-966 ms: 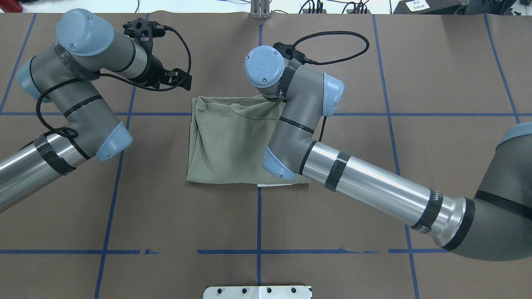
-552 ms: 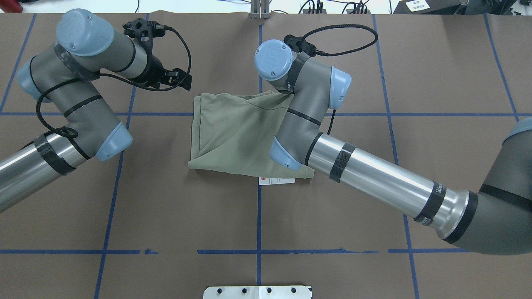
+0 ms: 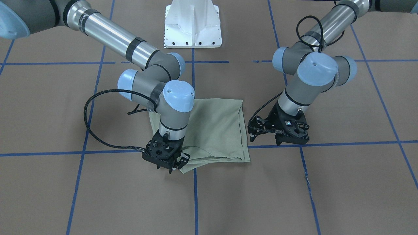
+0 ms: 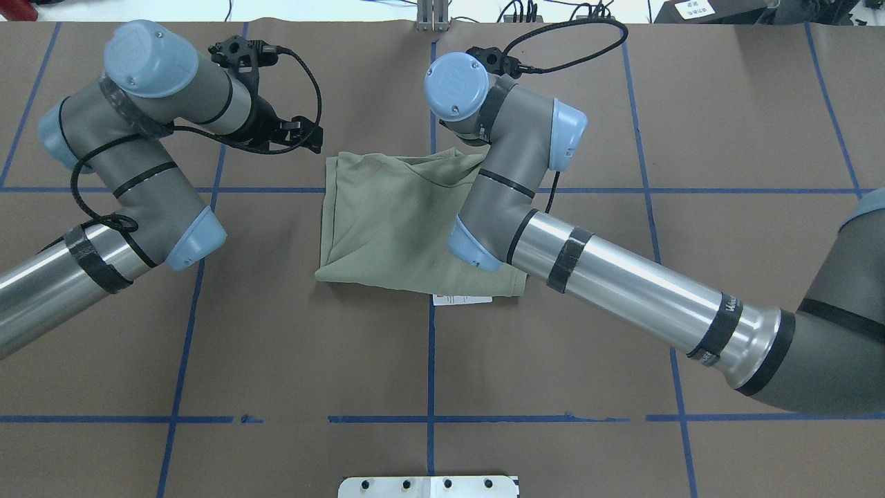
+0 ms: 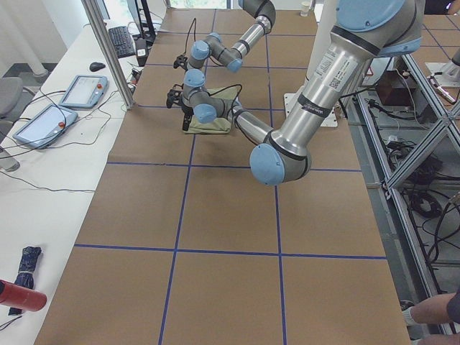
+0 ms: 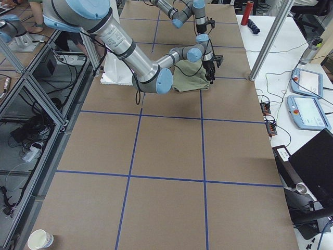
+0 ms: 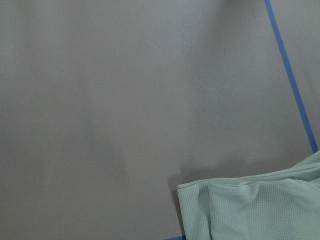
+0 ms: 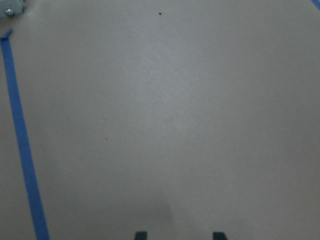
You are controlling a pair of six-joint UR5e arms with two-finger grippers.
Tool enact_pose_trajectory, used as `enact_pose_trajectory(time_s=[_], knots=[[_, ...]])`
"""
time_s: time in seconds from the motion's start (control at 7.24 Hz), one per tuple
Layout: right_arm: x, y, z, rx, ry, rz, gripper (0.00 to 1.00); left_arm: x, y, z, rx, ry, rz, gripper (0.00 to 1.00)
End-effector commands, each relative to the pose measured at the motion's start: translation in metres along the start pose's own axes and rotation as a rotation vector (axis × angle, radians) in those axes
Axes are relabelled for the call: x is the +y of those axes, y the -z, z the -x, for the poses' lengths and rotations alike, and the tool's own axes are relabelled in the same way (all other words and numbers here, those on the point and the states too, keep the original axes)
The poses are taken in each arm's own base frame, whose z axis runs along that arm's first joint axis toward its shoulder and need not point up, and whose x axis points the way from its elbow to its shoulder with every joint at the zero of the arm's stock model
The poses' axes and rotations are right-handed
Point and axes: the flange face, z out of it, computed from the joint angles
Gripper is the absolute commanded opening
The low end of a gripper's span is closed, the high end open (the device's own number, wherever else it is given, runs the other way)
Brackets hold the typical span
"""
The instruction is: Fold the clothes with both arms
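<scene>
Lying folded into a rough square, a pale sage-green knit shirt [image 4: 387,221] sits near the middle of the brown paper-covered surface [image 4: 276,360], over a crossing of blue tape lines [image 4: 430,360]. A small white label [image 4: 462,299] pokes out from under the shirt's edge nearest the robot. The top layer has a few diagonal creases.

The right arm [image 4: 622,283], silver-grey with light-blue caps, reaches across the shirt. Its black two-finger right hand [image 3: 174,164] points down at the shirt's far corner on the robot's right side. From overhead the wrist hides that hand. Its wrist view shows two dark fingertips [image 8: 141,235] partly apart, with bare surface between them.

The left arm [image 4: 138,187] is bent at the robot's left. The black left hand [image 4: 308,135] is just beside the shirt's far left corner and aims toward it. Its wrist view shows that corner low at the right and none of its fingers. Cannot tell whether this hand is wide or narrow.

A white pedestal base [image 3: 192,23] stands at the robot's end of the surface.
</scene>
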Motion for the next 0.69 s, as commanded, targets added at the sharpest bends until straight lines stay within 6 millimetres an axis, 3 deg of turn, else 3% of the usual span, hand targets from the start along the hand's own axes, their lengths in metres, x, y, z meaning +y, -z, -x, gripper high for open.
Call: enact_pose_trajectory(time_s=[0.0,0.14,0.28,0.41,0.55], knots=[[-0.071,0.036,-0.019,-0.075,0.041,0.141,1.0,-0.007,-0.029,-0.04,-0.013,0.166,0.01,1.0],[-0.083,0.038,-0.026,-0.079,0.039,0.145,1.0,-0.004,-0.046,-0.055,-0.038,0.225,-0.037,0.89],[-0.084,0.035,-0.029,-0.076,0.037,0.145,1.0,-0.001,-0.055,-0.057,-0.02,0.243,-0.058,0.7],[-0.084,0.035,-0.029,-0.076,0.037,0.145,1.0,0.002,-0.063,-0.054,-0.015,0.249,-0.056,0.64],[-0.082,0.034,-0.029,-0.076,0.039,0.146,1.0,0.006,-0.068,-0.055,-0.012,0.244,-0.051,0.64]])
